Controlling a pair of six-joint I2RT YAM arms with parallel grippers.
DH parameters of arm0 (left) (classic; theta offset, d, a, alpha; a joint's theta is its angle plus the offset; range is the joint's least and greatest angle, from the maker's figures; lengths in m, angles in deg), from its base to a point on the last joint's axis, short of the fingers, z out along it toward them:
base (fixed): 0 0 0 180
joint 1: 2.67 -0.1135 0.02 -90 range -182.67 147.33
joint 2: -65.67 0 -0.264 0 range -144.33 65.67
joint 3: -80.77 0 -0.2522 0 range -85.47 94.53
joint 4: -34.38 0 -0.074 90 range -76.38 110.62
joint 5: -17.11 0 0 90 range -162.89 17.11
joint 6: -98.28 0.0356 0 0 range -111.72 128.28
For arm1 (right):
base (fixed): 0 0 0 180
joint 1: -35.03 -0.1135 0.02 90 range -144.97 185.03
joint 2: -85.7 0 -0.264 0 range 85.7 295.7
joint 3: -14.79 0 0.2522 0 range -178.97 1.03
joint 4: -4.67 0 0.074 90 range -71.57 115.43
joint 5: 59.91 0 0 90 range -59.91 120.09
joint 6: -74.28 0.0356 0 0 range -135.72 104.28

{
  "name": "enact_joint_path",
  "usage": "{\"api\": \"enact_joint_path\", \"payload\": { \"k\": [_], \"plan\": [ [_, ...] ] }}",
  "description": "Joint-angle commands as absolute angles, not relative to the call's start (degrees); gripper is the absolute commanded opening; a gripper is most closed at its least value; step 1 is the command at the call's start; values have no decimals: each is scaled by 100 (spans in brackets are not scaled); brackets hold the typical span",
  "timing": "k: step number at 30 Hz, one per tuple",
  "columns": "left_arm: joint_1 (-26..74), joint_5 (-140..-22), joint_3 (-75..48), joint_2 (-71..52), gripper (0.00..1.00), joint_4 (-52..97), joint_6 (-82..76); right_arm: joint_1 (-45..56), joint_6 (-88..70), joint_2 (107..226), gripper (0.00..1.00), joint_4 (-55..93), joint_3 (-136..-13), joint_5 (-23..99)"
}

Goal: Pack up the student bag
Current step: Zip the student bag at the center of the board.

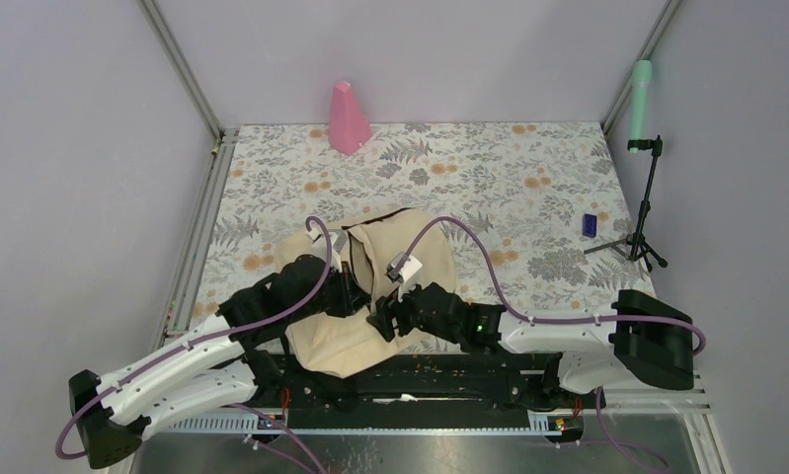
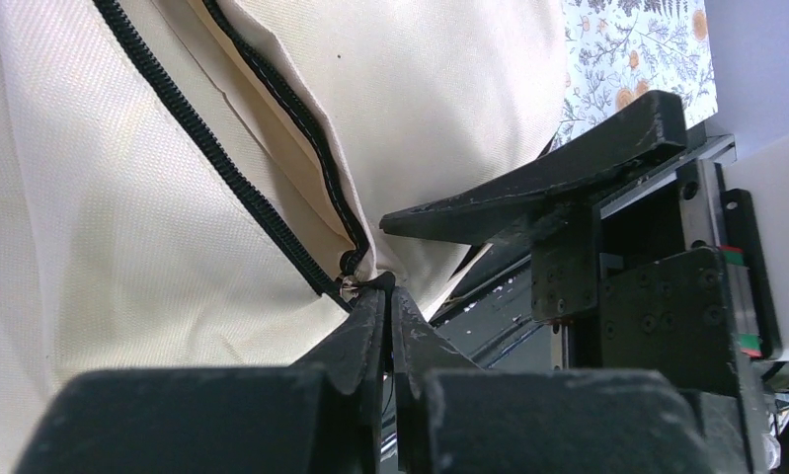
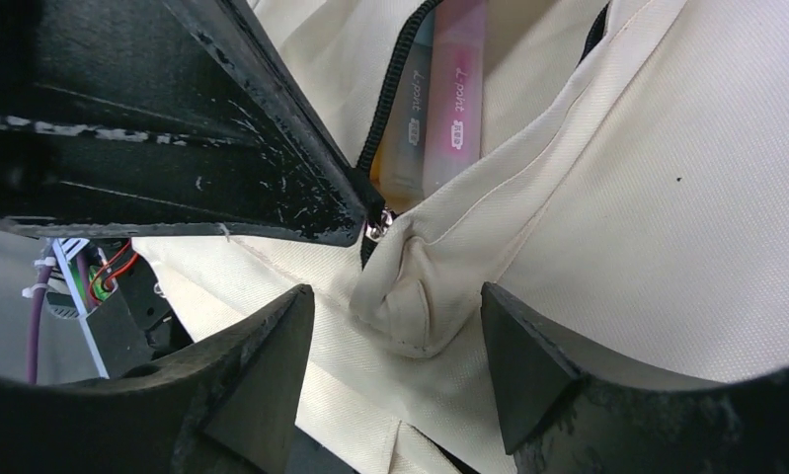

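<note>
The beige student bag lies at the near middle of the table, under both grippers. In the left wrist view its fabric fills the frame, crossed by a black zipper. My left gripper is shut on the zipper pull at the zipper's end. My right gripper is open, its jaws on either side of a folded corner of the bag without touching it. Through the open zipper a pink marker and a pale blue marker show inside the bag.
A pink cone-shaped object stands at the table's far edge. A small dark blue block lies at the right. A black tripod with a green handle stands at the right edge. The floral cloth covers the table.
</note>
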State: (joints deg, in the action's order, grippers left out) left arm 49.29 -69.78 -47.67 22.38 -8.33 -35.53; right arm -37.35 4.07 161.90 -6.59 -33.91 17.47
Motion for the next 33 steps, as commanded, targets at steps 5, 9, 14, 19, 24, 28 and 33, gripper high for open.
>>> {"api": "enact_joint_path", "payload": {
  "k": [5,9,14,19,24,28,33],
  "plan": [
    [4942,-6763,-4485,2296,0,-342,-3504,-3889,574,16487,60,-1079,-3598,905],
    [4937,-6753,-4477,2284,0,-282,-3505,-3924,677,16594,53,-1249,-3549,654],
    [4943,-6741,-4451,2216,0,-212,-3497,-4030,633,16711,52,-1306,-3662,566],
    [4939,-6737,-4413,2159,0,-145,-3488,-4147,606,16807,56,-1348,-3721,469],
    [4942,-6701,-4382,2156,0,-124,-3472,-4223,633,16962,56,-1257,-3822,317],
    [4938,-6658,-4348,2160,0,-124,-3448,-4245,694,17037,43,-1274,-3803,192],
    [4944,-6602,-4336,2148,0,-96,-3413,-4249,701,17004,6,-1257,-3745,158]
  ]
}}
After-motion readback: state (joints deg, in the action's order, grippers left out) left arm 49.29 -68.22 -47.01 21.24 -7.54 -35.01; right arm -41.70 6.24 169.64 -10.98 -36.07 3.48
